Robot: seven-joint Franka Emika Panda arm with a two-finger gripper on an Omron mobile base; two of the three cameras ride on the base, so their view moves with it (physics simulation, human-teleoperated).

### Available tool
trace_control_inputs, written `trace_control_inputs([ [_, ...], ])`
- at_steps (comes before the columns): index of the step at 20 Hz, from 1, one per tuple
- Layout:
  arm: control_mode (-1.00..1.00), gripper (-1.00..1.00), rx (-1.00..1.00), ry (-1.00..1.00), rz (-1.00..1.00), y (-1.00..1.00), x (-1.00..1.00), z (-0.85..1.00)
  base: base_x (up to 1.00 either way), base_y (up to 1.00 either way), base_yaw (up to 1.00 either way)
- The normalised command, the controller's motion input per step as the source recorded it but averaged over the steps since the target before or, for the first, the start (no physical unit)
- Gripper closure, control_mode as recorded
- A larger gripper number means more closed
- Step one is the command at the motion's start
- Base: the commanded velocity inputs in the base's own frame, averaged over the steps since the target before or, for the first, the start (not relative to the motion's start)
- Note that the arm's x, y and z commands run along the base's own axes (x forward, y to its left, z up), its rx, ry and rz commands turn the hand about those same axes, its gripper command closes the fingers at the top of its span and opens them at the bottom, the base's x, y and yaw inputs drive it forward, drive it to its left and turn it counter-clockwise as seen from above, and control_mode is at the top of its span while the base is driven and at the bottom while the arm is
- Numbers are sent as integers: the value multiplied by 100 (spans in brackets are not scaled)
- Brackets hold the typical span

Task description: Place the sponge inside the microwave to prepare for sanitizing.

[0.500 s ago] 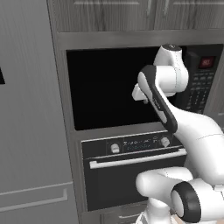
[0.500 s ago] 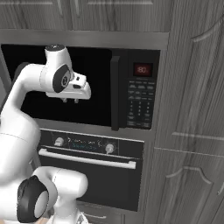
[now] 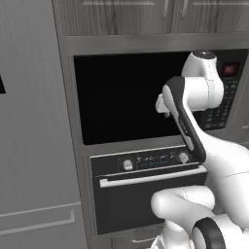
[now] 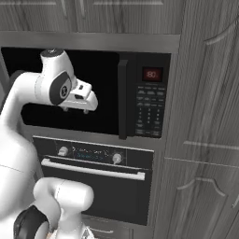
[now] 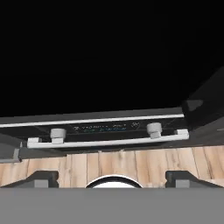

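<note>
The microwave [image 4: 149, 102] is a black built-in box with a button panel and a red display at its right. Its door [image 4: 122, 100] is shut, its upright handle beside the panel, and the cavity [image 3: 116, 97] is hidden. My gripper [image 4: 88, 101] hangs in front of that closed door at mid height, also seen from the left [image 3: 160, 103]. In the hand view the gripper [image 5: 112, 179] is open, its fingertips [image 5: 41, 178] far apart with nothing between them. The sponge is out of view.
A black oven [image 3: 146, 189] with knobs and a silver bar handle [image 5: 109, 141] sits right under the microwave. Grey wood cabinets [image 4: 205, 140] rise at the right, a tall grey panel [image 3: 34, 146] at the left. Wooden floor [image 5: 118, 164] lies below.
The hand has dropped slightly in front of the closed microwave door. The jaws stay apart.
</note>
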Motion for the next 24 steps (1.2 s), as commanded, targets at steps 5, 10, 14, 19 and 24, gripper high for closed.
trace_control_inputs([
  [5, -100, -100, -1, -27, -25, -37, -48, 3, 0, 0, 0],
  [10, -100, -100, -3, -33, -11, -82, -10, 0, 0, 0, 0],
  [14, -100, -100, 0, -21, 1, -77, 7, 0, 0, 0, 0],
  [19, -100, -100, 0, 17, 4, -44, 43, 4, 0, 0, 0],
  [24, -100, -100, 0, 15, 8, -28, 35, 20, 0, 0, 0],
])
